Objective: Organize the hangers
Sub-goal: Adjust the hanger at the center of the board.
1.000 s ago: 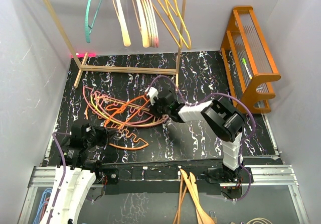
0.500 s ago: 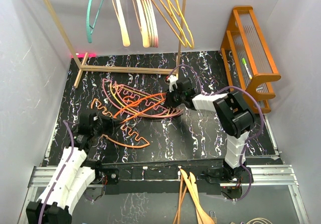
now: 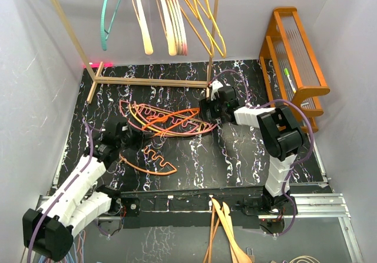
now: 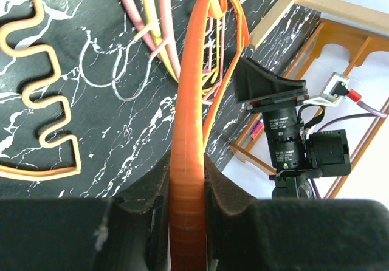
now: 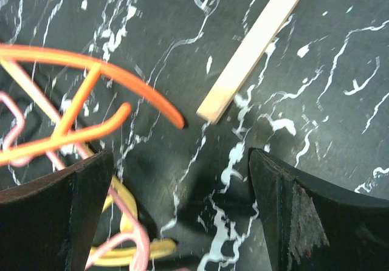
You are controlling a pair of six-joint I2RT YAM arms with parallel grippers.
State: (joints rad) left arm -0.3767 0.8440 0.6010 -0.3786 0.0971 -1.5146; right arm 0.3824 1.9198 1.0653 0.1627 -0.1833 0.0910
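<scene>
Several pink, yellow and orange hangers [image 3: 162, 119] lie tangled on the black marbled mat. My left gripper [image 3: 119, 137] is shut on the thick arm of an orange hanger [image 4: 188, 119] at the pile's left end; the left wrist view shows the pads [image 4: 220, 189] pressed on both sides of it. An orange hanger with a wavy bar [image 3: 151, 160] lies flat in front of the pile. My right gripper [image 3: 206, 113] stands open at the pile's right end, low over the mat, with nothing between its fingers [image 5: 285, 204]. Orange, pink and yellow hanger ends [image 5: 91, 131] lie by its left finger.
A wooden rack [image 3: 152, 81] stands at the back with teal [image 3: 106, 16], tan [image 3: 143, 24] and yellow [image 3: 205, 16] hangers on it; its foot [image 5: 255, 40] lies just beyond my right gripper. An orange shelf [image 3: 297, 62] stands at the right. Light wooden hangers [image 3: 227, 227] lie in front of the arm bases.
My right gripper dragged the pile toward the back right, then opened and let go. My left arm stretched forward, still gripping the orange hanger.
</scene>
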